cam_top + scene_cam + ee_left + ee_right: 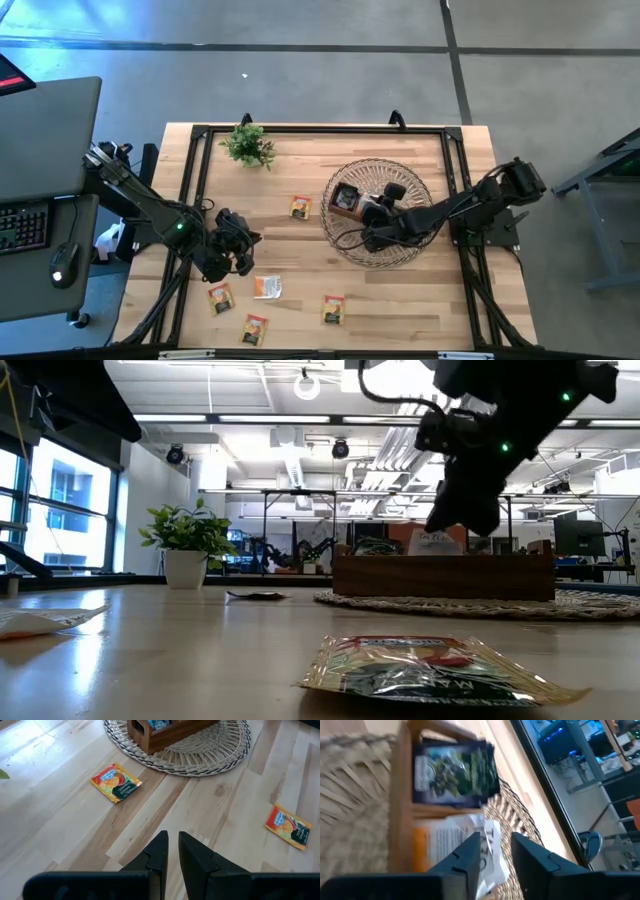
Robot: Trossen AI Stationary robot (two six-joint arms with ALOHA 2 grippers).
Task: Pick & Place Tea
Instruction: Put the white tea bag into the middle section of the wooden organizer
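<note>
Five tea packets (267,287) lie loose, nearest at 4 o'clock of my left gripper (240,262), fingers barely apart, empty; right gripper (372,212) parted over the tray (347,200).

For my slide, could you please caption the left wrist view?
Left tool hovers empty above the table, two orange tea packets and the wicker basket ahead.
</note>
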